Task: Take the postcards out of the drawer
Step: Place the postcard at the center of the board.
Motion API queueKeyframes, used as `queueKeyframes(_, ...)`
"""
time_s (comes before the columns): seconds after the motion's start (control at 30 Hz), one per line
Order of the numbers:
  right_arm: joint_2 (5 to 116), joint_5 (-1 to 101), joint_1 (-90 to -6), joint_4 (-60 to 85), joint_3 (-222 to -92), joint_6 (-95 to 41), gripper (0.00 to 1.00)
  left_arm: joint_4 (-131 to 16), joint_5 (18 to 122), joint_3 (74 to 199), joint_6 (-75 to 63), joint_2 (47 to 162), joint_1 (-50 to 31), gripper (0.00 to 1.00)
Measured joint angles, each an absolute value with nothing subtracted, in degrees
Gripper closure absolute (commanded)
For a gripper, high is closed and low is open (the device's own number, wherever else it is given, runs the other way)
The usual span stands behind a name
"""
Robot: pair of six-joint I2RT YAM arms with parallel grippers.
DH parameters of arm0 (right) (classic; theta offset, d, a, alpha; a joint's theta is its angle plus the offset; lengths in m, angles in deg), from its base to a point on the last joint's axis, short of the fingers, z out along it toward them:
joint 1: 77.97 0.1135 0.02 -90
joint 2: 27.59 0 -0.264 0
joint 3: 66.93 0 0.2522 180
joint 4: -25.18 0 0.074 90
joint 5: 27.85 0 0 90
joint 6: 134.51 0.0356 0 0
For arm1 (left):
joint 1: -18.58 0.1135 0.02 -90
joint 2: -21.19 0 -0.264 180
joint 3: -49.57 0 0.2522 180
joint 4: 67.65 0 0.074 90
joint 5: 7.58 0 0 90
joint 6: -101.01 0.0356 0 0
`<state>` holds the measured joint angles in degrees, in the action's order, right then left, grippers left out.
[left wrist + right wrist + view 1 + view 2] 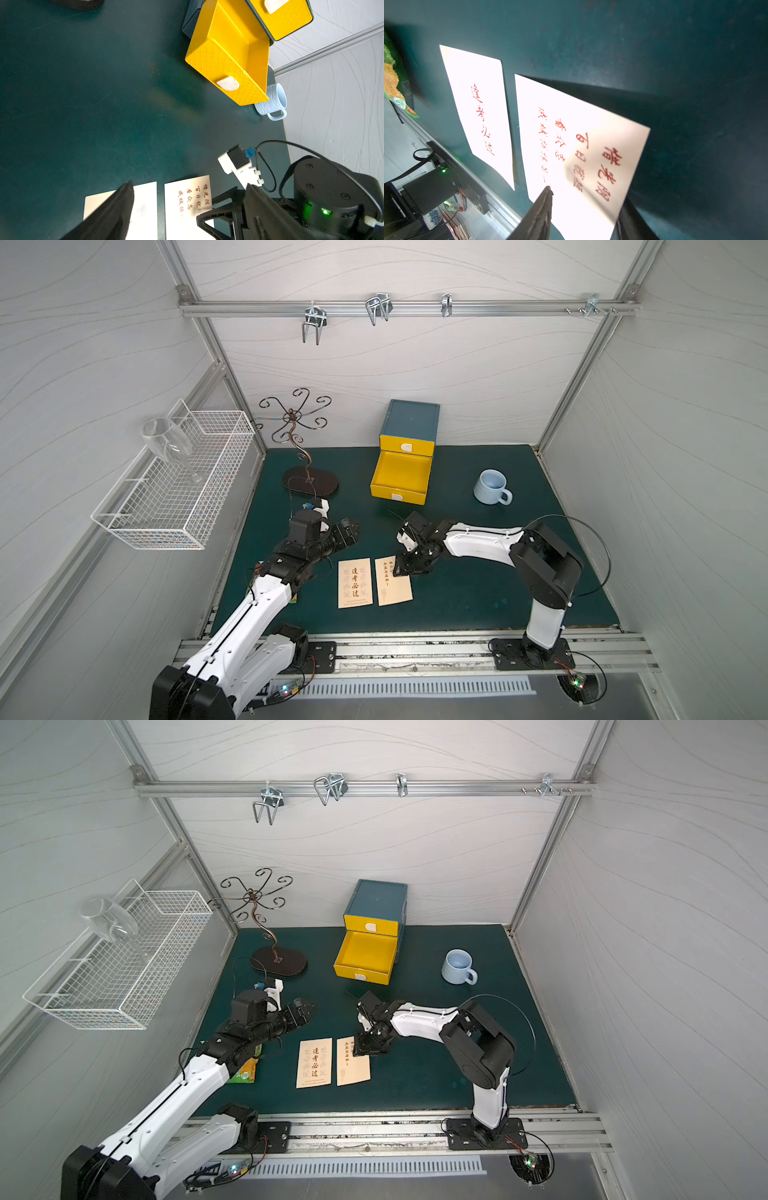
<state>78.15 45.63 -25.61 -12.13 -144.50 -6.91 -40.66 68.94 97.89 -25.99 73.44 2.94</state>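
Two cream postcards lie side by side on the green mat near its front edge. One postcard point(355, 583) carries large bold characters. The other postcard point(393, 585) has smaller columns of text. My right gripper point(401, 568) stands over that card's far right corner. In the right wrist view its jaws are apart around the card point(571, 145), whose edge leans raised against one finger point(629, 220). My left gripper point(348, 531) hovers open and empty to the left of the cards. The yellow drawer point(419, 472) is pulled out and shows nothing inside.
The blue cabinet point(411, 420) stands behind the drawer, and a light blue mug point(491, 487) to its right. A dark metal hook stand point(309, 483) is at the back left. A wire basket point(174, 506) with a wine glass point(166, 441) hangs on the left wall. A snack packet point(245, 1071) lies under the left arm.
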Motion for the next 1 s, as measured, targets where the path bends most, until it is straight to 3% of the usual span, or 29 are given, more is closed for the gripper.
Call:
queueKeyframes(0.53, 74.02, 50.2, -25.59, -18.62, -142.92, -6.91, 0.45, -40.27, 68.22, 97.87, -25.92, 73.44, 2.94, 0.11)
queueKeyframes(0.83, 60.4, 51.08, -26.33, -20.68, -142.55, -9.03, 0.44, -40.31, 63.41, 97.87, -28.22, 74.07, 2.94, 0.11)
queueKeyframes(1.0, 53.23, 48.85, -33.33, -22.12, -144.37, -11.89, 0.44, -40.29, 60.92, 97.89, -28.5, 74.34, 2.94, 0.11)
